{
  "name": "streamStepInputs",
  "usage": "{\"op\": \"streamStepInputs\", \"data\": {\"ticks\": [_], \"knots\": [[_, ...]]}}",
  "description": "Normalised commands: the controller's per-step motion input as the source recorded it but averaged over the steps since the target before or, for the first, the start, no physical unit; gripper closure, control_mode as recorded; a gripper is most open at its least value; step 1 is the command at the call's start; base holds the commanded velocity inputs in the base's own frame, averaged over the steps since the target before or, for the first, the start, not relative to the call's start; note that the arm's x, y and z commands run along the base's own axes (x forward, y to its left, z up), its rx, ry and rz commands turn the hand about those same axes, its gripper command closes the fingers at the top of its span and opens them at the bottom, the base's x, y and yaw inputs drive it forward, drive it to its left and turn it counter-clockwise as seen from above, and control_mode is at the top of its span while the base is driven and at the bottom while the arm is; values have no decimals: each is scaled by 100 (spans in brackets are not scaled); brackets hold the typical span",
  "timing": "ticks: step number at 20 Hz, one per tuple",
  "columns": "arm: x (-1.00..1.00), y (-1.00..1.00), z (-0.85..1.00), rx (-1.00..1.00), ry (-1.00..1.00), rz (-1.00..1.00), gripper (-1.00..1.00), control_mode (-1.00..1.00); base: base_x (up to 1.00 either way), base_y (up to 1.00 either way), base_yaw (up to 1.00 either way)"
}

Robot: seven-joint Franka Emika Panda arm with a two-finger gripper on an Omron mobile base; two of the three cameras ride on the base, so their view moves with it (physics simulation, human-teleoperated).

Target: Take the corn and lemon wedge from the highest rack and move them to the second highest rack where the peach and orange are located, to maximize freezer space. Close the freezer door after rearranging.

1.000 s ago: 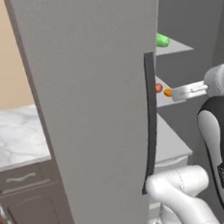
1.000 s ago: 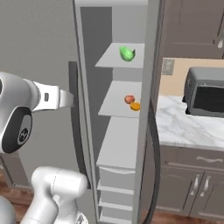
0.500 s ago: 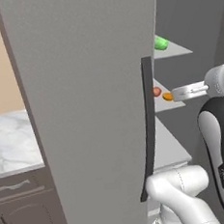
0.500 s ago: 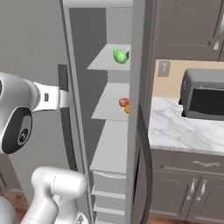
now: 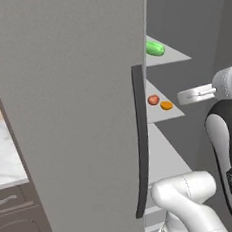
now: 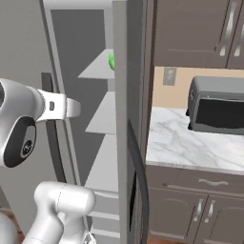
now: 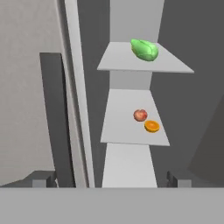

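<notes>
Closed neighbouring fridge door [image 5: 78, 116] wide across the left base view, its dark handle [image 5: 140, 136] running down the near edge. Past it, corn [image 5: 155, 48] lying green on the top rack [image 5: 175, 58], with peach [image 5: 153, 100] and orange [image 5: 166, 104] just beside each other on the second rack [image 5: 170, 115]. Whole picture slid sideways against half a second ago, door now larger and closer: read as the base driving, not as any fruit moving.

Right base view likewise shifted: open door panel [image 6: 126, 95] now standing in front of much of the open compartment, a sliver of corn [image 6: 111, 61] peeking past its edge above the top rack [image 6: 95, 71]. Counter [image 6: 190, 147] and toaster oven [image 6: 217, 107] off to the right.

Hand view looking straight into the freezer. Gripper [image 7: 111, 181] released, jaws spread wide and grasping nothing, well short of the racks. Corn [image 7: 145, 50] resting on the top rack [image 7: 175, 68], peach [image 7: 140, 115] and orange [image 7: 152, 126] below on the second rack [image 7: 118, 131]. Lemon wedge impossible to make out.

Judged from this: repositioning only so far, nothing transferred, first pick likely the corn, door closing left for last.
</notes>
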Motion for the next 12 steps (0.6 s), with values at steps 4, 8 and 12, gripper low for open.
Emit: {"op": "streamStepInputs", "data": {"ticks": [4, 8, 12], "knots": [[0, 0, 0, 0, 0, 0, -100, 100, 33, -16, 0], [0, 0, 0, 0, 0, 0, -100, 100, 36, -3, 0], [7, -1, 0, 1, 3, 0, -100, -100, 23, -4, 0]]}}
